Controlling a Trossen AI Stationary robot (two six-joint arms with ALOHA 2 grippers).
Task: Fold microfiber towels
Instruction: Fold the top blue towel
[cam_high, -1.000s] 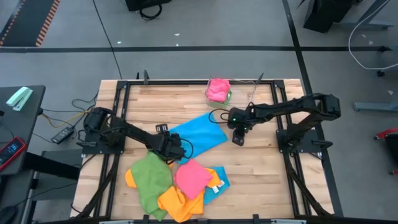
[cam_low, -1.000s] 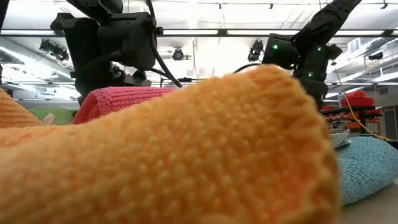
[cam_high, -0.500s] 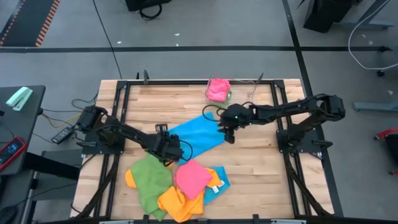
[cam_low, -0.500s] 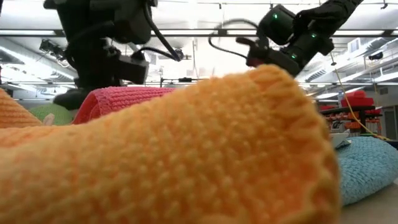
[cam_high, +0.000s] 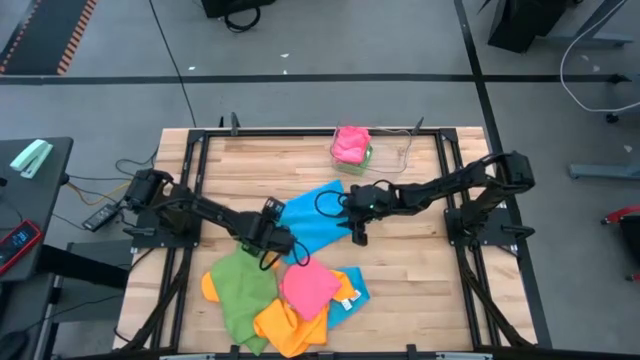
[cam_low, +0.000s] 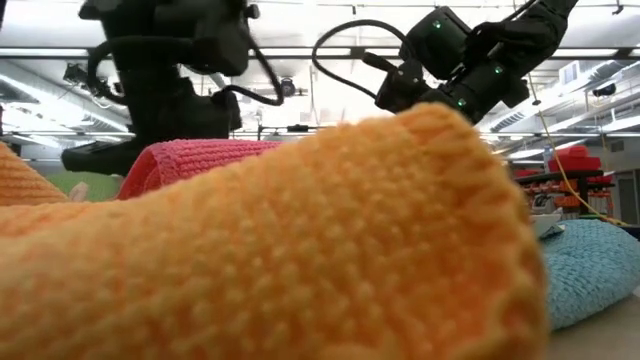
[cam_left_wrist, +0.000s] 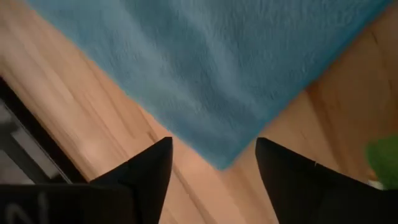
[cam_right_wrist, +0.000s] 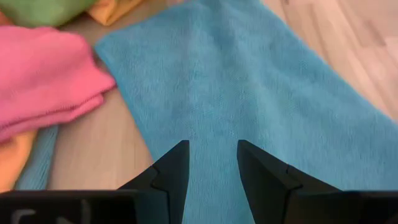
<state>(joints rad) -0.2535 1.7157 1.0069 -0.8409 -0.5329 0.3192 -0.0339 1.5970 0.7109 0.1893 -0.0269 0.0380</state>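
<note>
A sky-blue microfiber towel (cam_high: 312, 215) lies spread flat on the wooden table's middle. My left gripper (cam_high: 282, 242) hangs open over its near-left corner (cam_left_wrist: 217, 158), one finger on each side of the corner and not touching it. My right gripper (cam_high: 358, 233) is open above the towel's right part (cam_right_wrist: 249, 81), slanting down toward the table's left. Whether its fingers touch the cloth, I cannot tell. Near the front edge lies a heap of green (cam_high: 240, 290), pink (cam_high: 308, 285), orange (cam_high: 285, 325) and blue (cam_high: 352, 290) towels.
Another pink towel (cam_high: 350, 144) sits bunched at the table's far edge. Black frame rails (cam_high: 195, 160) run along the table's sides. The orange towel (cam_low: 300, 240) fills the low view's foreground. Bare wood (cam_high: 420, 270) shows at the right front.
My right gripper has swung toward the table's left and near edge, coming over the blue towel and changing its tilt. My left gripper has rolled about its own axis above the towel's corner. The towels have stayed in place.
</note>
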